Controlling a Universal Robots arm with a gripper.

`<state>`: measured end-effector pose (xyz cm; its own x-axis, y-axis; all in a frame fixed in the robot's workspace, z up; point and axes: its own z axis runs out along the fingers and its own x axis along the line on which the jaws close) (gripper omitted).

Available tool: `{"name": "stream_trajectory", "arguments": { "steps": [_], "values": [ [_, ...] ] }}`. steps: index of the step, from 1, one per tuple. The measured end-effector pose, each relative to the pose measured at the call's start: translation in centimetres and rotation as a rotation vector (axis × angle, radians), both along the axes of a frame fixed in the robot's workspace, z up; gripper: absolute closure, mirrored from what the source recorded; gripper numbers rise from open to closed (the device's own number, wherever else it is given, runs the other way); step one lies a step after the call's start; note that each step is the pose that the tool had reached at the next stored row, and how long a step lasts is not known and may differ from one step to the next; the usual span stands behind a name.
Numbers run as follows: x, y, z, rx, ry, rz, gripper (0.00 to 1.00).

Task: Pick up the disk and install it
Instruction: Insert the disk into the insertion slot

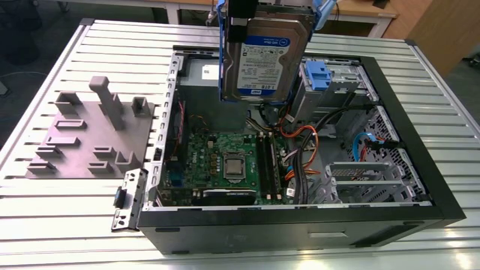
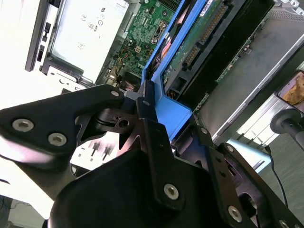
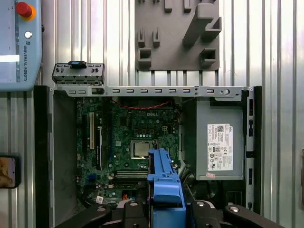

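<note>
Aloft, hand (image 2: 154, 107) gripping disk (image 1: 266, 56), white-and-blue label (image 1: 262, 70) outward

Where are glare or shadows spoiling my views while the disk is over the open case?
Second wrist view: the power supply box and the table beside it are blown out near white. Exterior view: even light, no glare on the label of the disk, table slats shiny. First wrist view: evenly lit; the side wall of the case is shadowed.
</note>
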<state>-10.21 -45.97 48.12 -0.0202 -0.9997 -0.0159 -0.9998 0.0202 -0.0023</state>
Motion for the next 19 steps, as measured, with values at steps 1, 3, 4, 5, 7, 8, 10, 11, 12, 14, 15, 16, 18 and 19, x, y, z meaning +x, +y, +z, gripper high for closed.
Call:
{"name": "stream_trajectory", "arguments": {
  "steps": [1, 3, 4, 5, 7, 8, 10, 11, 12, 14, 15, 16, 18, 19],
  "values": [
    [0.0, -0.03, 0.0, 0.0, 0.0, 0.0, 0.63],
    [0.0, -0.09, 0.0, 0.0, 0.0, 0.0, 0.63],
    [0.01, -0.15, 0.0, -0.0001, 0.0, 0.0, 0.63],
    [0.0, -0.25, 0.01, -0.0002, 0.0001, 0.0, 0.63],
    [0.0, -0.54, 0.01, -0.0002, 0.0001, 0.0, 0.63],
    [0.0, -0.74, 0.0, -0.0002, 0.0001, 0.0, 0.63],
    [0.0, -1.13, -0.01, 0.0, 0.0, 0.0, 0.63],
    [0.0, -1.29, -0.01, 0.0001, 0.0, 0.0, 0.63],
    [0.0, -1.43, -0.01, 0.0, 0.0, 0.0, 0.63],
    [0.0, -1.72, 0.0, -0.0001, 0.0001, 0.0, 0.63],
    [0.0, -1.85, -0.01, 0.0, 0.0, 0.0, 0.63],
    [0.0, -1.96, 0.0, -0.0002, 0.0001, 0.0, 0.63],
    [0.0, -2.14, -0.01, 0.0, 0.0, 0.0, 0.63],
    [0.0, -2.22, -0.01, -0.0001, 0.0, 0.0, 0.63]
  ]
}}
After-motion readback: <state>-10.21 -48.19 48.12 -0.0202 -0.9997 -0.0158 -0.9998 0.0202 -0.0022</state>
